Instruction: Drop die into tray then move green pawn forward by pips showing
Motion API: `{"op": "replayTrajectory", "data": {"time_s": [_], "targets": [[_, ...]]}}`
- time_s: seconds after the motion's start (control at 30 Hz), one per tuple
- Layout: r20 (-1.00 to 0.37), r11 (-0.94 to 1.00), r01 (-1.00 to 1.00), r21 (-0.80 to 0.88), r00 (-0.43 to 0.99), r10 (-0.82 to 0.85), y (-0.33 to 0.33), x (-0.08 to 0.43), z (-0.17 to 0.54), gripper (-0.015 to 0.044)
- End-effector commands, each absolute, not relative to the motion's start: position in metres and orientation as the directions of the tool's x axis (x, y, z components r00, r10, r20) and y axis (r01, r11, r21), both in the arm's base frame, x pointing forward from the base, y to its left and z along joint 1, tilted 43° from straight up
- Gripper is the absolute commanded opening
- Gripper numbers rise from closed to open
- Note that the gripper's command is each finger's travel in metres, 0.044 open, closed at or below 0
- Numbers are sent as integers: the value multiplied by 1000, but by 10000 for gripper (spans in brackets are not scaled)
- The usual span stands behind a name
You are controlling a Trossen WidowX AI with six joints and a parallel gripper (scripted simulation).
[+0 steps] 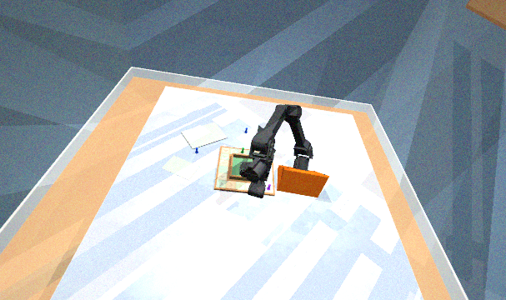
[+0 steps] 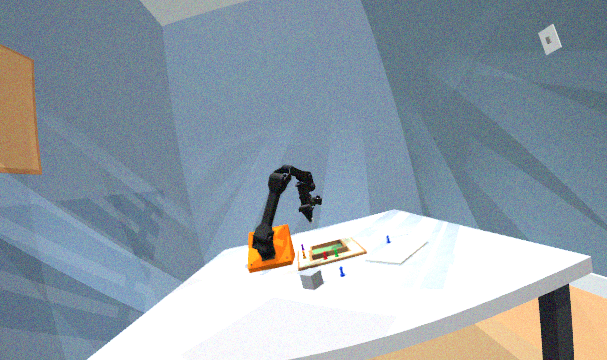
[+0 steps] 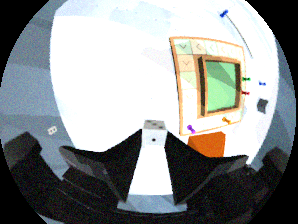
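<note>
My gripper is shut on the white die. The die is held between the fingertips, raised above the table; one face shows a single pip, the face above it several. The tray has a green floor and brown walls and stands in the middle of the board. In the wrist view it is right of and beyond the die. The green pawn stands upright on the board's track, beside the red pawn. The arm partly hides the tray in the top view.
A purple pawn and an orange pawn stand on the board near the orange base. Off the board are two blue pawns, a grey cube and a flat white panel.
</note>
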State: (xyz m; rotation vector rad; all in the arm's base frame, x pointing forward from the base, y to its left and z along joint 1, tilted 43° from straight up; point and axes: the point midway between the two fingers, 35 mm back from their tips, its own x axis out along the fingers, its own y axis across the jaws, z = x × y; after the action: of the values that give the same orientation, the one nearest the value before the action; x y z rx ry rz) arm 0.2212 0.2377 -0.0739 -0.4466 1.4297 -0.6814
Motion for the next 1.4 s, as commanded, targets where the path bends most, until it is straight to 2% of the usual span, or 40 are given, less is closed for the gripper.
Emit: {"op": "replayTrajectory", "data": {"time_s": [0.0,0.63,1.37], "targets": [[-746,743,86,-663,-1,-666,231,227,-67,0],[-754,681,-426,-595,1,-657,181,257,-29,0],[-749,375,-864,-335,3,-662,115,275,9,0]]}}
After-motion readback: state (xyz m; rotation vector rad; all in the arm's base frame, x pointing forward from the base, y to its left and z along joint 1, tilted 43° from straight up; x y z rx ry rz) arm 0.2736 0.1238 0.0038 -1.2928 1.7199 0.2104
